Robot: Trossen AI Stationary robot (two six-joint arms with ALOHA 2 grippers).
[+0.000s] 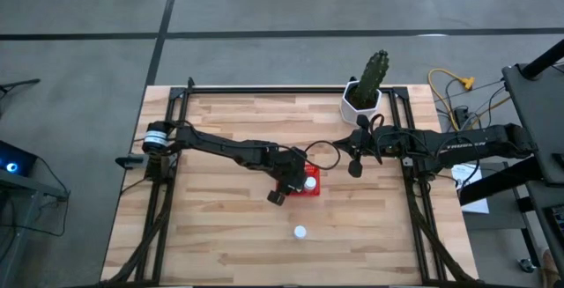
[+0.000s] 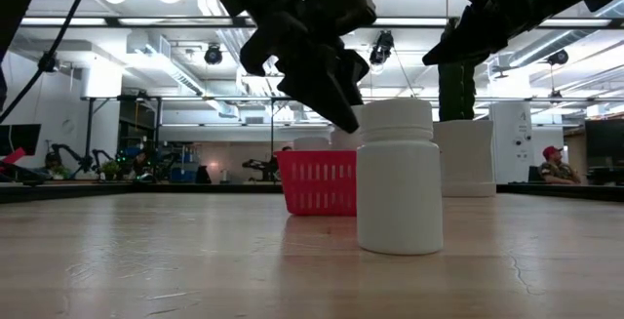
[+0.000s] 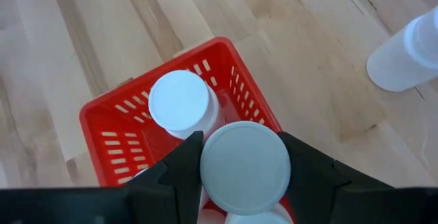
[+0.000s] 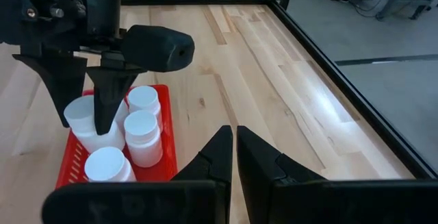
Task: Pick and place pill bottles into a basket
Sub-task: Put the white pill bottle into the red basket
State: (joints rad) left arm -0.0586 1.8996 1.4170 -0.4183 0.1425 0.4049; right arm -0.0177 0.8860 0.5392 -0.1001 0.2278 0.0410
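The red basket (image 1: 310,187) sits mid-table. My left gripper (image 1: 296,182) is over it, part open around the cap of a white pill bottle (image 3: 243,166) whose lower part is down inside the basket (image 4: 164,159). Three other bottles stand in the basket, one of them beside that one (image 3: 179,102). One more bottle (image 1: 300,232) stands upright on the table toward the near edge; it is large in the low view (image 2: 395,178). My right gripper (image 1: 355,167) hovers shut and empty to the right of the basket, clear of everything. My left gripper has the bottle between its two fingers, one on each side of the round cap (image 3: 209,166). The fingers (image 4: 106,107) come from above, pointing down into the basket. The bottle stands about upright among the others; whether its base rests on the basket floor I cannot tell.
A white pot with a green cactus (image 1: 363,101) stands at the far right of the table, close behind my right arm. A black frame (image 1: 264,90) runs along the table's edges. Bare wood lies left of and in front of the basket.
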